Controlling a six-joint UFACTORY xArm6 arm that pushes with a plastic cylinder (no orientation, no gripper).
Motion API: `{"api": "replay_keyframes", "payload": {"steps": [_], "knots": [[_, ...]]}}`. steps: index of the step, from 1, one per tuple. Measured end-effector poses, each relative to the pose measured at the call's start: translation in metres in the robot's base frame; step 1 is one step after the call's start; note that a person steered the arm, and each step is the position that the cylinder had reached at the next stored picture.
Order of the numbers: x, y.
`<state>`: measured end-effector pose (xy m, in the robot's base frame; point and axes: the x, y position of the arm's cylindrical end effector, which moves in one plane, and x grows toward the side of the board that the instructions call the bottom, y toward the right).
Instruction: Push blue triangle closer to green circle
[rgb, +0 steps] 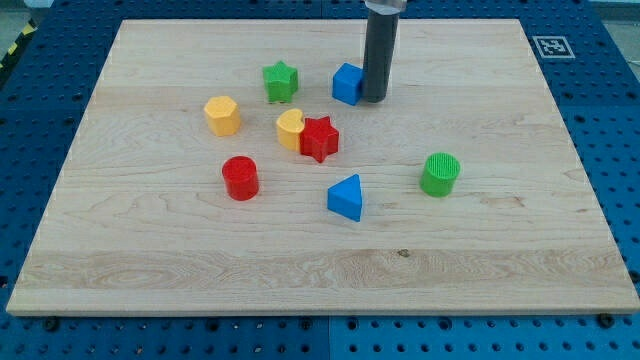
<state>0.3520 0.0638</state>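
Observation:
The blue triangle (346, 197) lies near the board's middle, a little below centre. The green circle (440, 174) stands to its right, a clear gap between them. My tip (374, 98) is near the view's top, touching or almost touching the right side of a blue cube (347, 84). The tip is well above the blue triangle and up-left of the green circle.
A green star (281, 81) sits left of the blue cube. A yellow hexagon (222, 115) is further left. A yellow heart (290, 129) touches a red star (320, 138). A red cylinder (240, 178) lies left of the triangle. The wooden board (320, 280) ends at blue pegboard.

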Motion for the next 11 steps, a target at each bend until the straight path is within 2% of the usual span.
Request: {"api": "replay_keyframes", "payload": {"steps": [2,4,7,9,11], "knots": [[0.062,0.017],[0.083,-0.014],[0.145,-0.069],[0.192,-0.07],[0.189,-0.064]]}}
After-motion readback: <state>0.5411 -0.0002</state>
